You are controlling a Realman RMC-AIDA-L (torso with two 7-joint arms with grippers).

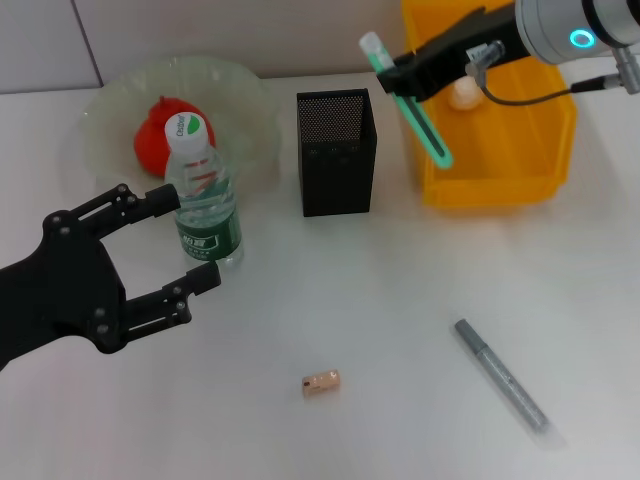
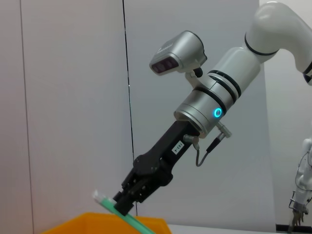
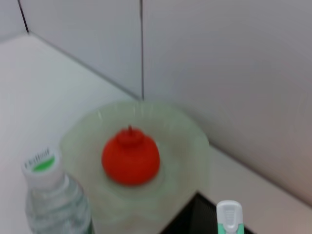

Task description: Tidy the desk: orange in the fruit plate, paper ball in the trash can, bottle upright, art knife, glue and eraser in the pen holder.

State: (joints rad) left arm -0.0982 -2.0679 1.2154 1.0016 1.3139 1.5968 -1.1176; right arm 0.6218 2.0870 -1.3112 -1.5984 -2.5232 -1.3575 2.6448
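The right gripper (image 1: pixel 405 78) is held above the gap between the pen holder (image 1: pixel 337 153) and the trash can (image 1: pixel 497 140), its fingers closed on a green art knife (image 1: pixel 410 100) with a white end, which is tilted with its lower end over the can's near-left corner. A paper ball (image 1: pixel 465 93) is seen inside the can, partly hidden by the arm. The left gripper (image 1: pixel 165 250) is positioned just in front of the bottle (image 1: pixel 203 200), fingers spread apart and holding nothing. The bottle stands upright on the table (image 1: pixel 400 300), just beside the plate (image 1: pixel 110 115), in which the orange (image 1: pixel 155 140) rests. The eraser (image 1: pixel 321 382) lies near the table's front edge, and the glue (image 1: pixel 500 375), a grey pen-shaped stick, lies well to its right.
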